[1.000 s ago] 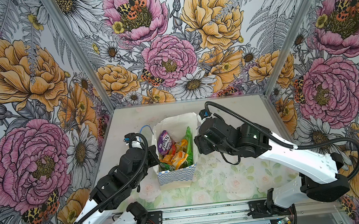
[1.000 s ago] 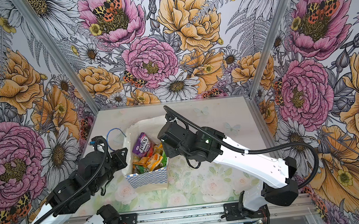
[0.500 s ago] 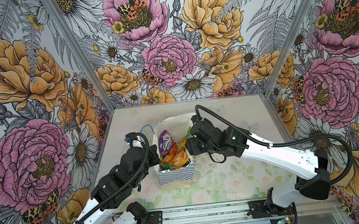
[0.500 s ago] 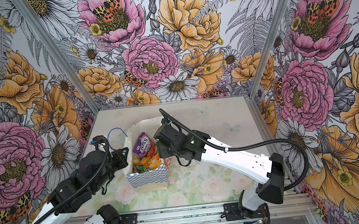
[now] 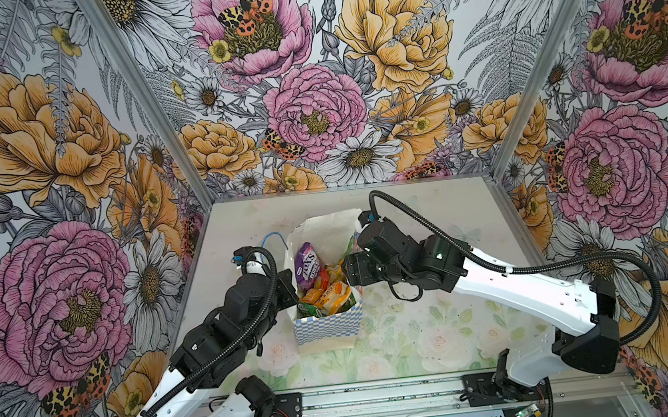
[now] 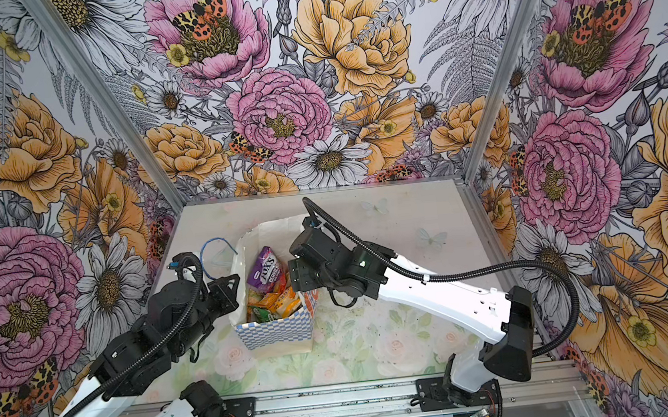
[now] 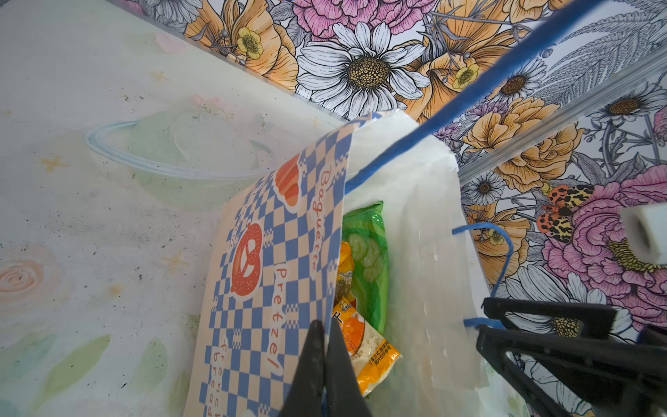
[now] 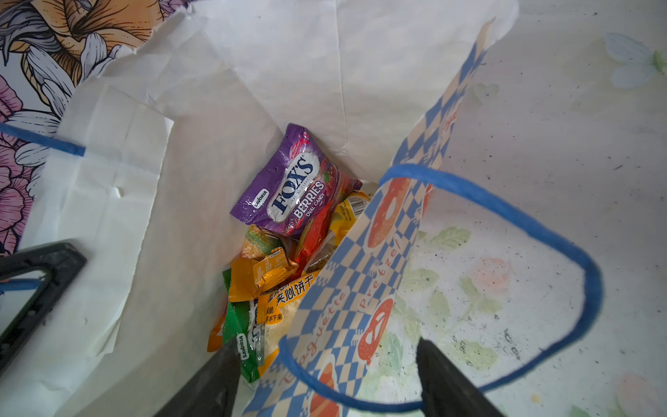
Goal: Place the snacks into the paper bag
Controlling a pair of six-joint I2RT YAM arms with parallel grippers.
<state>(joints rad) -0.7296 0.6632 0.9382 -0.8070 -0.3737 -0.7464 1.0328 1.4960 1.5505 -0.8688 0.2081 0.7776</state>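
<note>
The paper bag stands upright on the surface, and the other things are placed from it. The left end effector is fully closed on the top edge of one checkered wall and pinches the paper. This grip most likely serves to hold the mouth wide and to stop the light bag from tipping.

The right end effector is at the opposite wall with its jaws wide apart. One finger hangs inside the mouth, the other outside. The wall and its blue cord handle pass between them without being pinched, and it carries no packet.

The snacks lie in a loose pile on the bottom of the bag. At least five can be counted:
- one purple Fox's Berries packet, on top
- one red packet, under it
- one small orange sachet
- one big orange-yellow packet
- one green packet

More may be hidden beneath.

The bag has two handles; the second handle rises from the wall that the left end effector pinches. No packet shows on the surface outside the bag, so the task seems finished or nearly so.
</note>
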